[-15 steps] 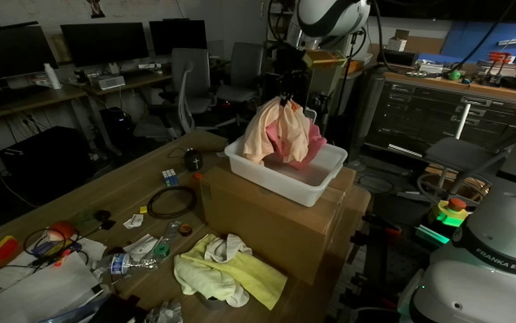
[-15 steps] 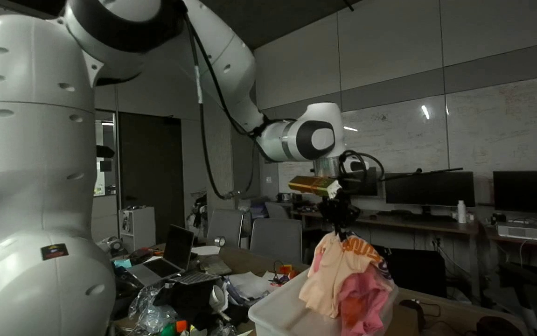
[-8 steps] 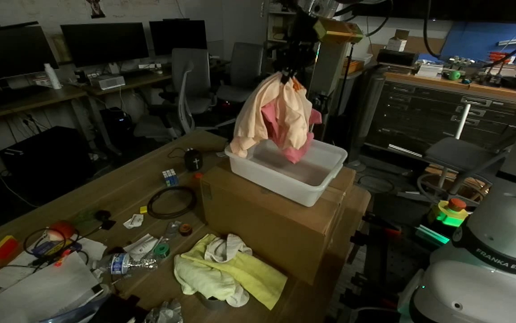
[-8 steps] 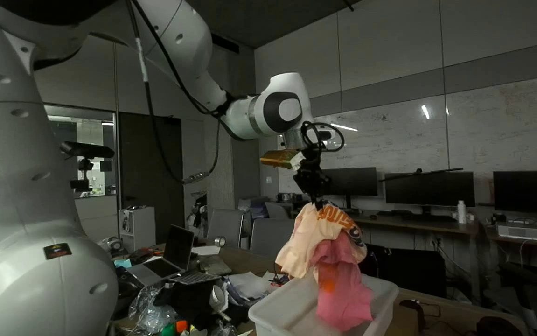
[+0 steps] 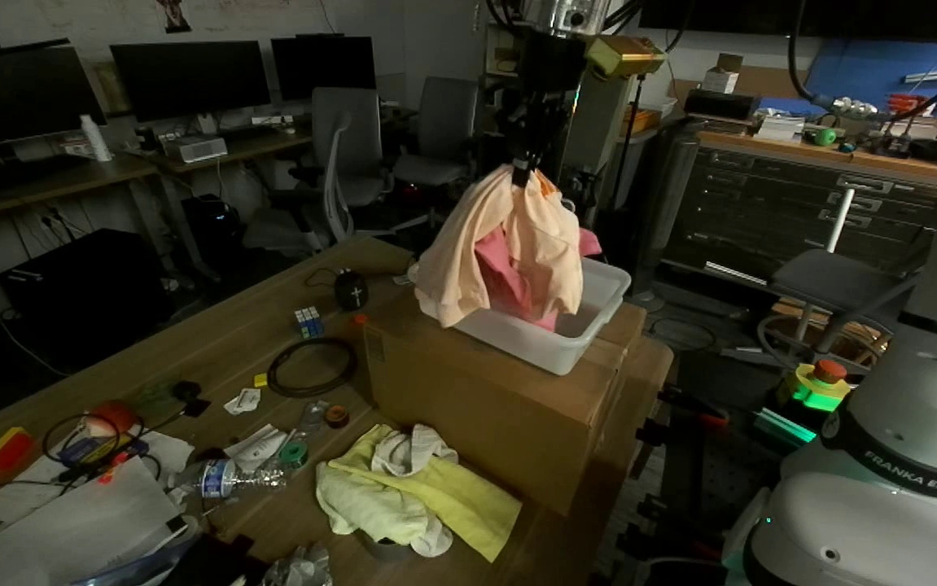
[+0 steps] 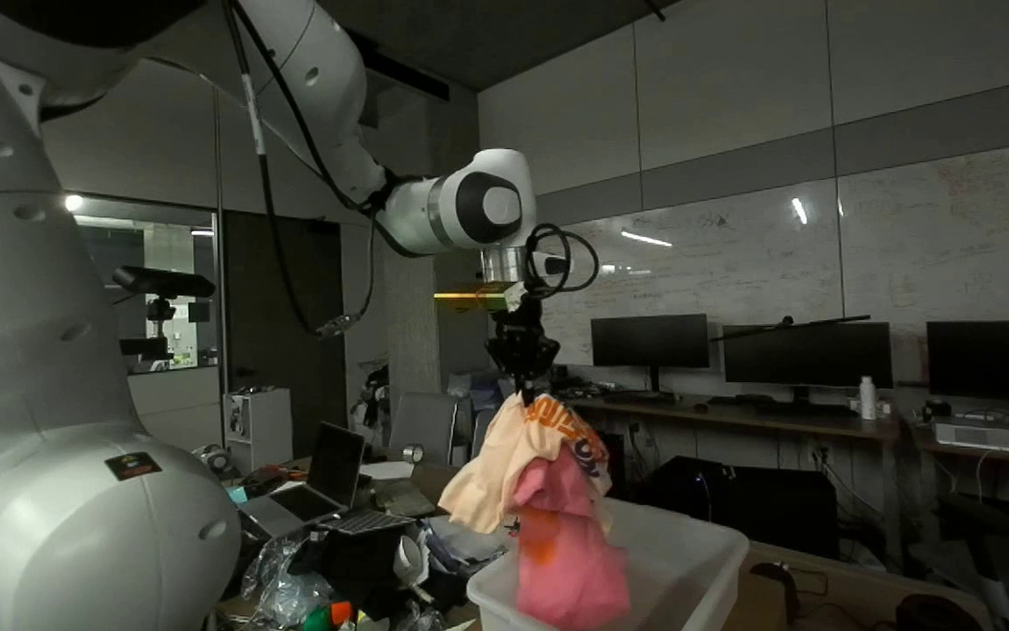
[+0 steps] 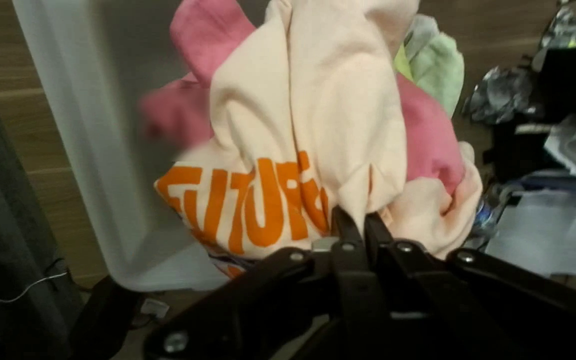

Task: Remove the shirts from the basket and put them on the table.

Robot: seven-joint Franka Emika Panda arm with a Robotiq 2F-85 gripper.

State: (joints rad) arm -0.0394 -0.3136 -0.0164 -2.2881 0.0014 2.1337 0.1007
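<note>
My gripper (image 5: pixel 522 171) is shut on a peach shirt (image 5: pixel 456 260) with orange lettering. It also shows in an exterior view (image 6: pixel 523 390) and in the wrist view (image 7: pixel 360 227), where the peach cloth (image 7: pixel 348 95) is pinched between the fingertips. A pink cloth (image 6: pixel 570 561) hangs with the peach shirt; whether the fingers pinch it too is hidden. The bundle hangs over the white plastic basket (image 5: pixel 545 350) and covers its near left rim in an exterior view. Part of the basket's inside is hidden. Yellow and pale green shirts (image 5: pixel 468 496) lie heaped on the table (image 5: pixel 216 350).
The basket stands on a cardboard box (image 5: pixel 484 407) at the table's edge. A black cable coil (image 5: pixel 312 368), a plastic bottle (image 5: pixel 220 478), papers (image 5: pixel 102 521) and a puzzle cube (image 5: pixel 308 322) lie on the table. A laptop (image 6: pixel 329 473) stands farther along.
My gripper has lifted the peach and pink bundle higher out of the basket and carried it towards the basket's near side, leftward in an exterior view. The shirts on the table have not moved.
</note>
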